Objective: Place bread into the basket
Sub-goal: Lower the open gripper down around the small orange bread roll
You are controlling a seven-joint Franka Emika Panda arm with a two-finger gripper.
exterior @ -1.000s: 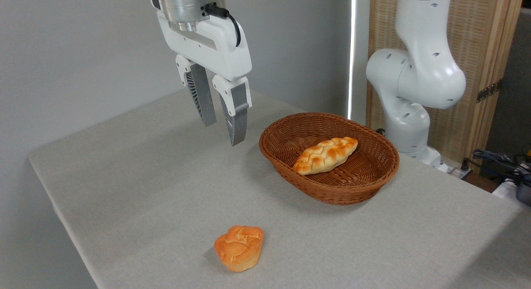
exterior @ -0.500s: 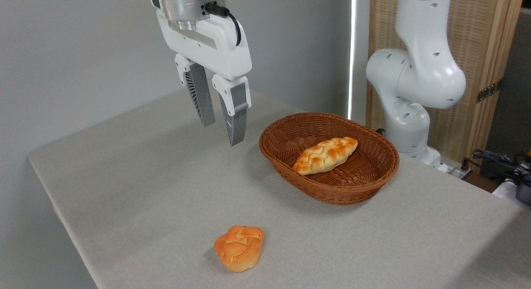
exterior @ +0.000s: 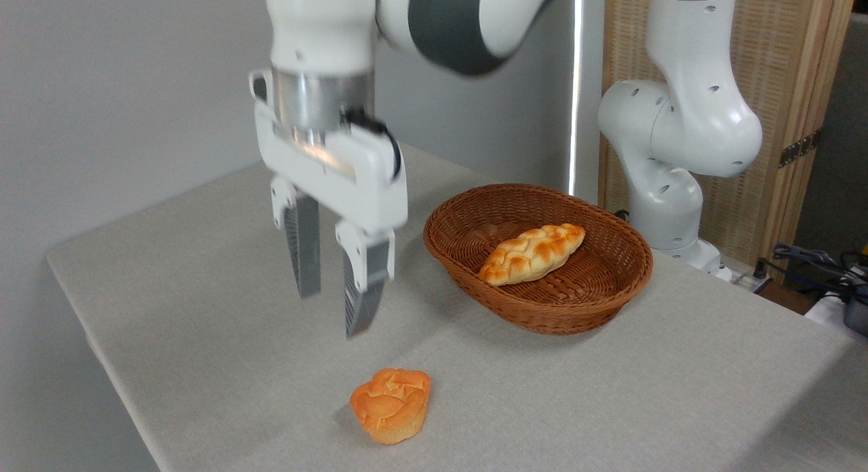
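Lowered gripper [exterior: 333,314] now hangs above bread [exterior: 391,405] at lower centre, fingers spread, holding nothing, basket [exterior: 539,308] at right

Grey cloth-covered table [exterior: 237,336]. Directly on it: bread [exterior: 392,404] near the front edge, upright, and basket [exterior: 542,312] farther back to the right, well apart from the bread. Braided loaf [exterior: 531,253] inside the basket.
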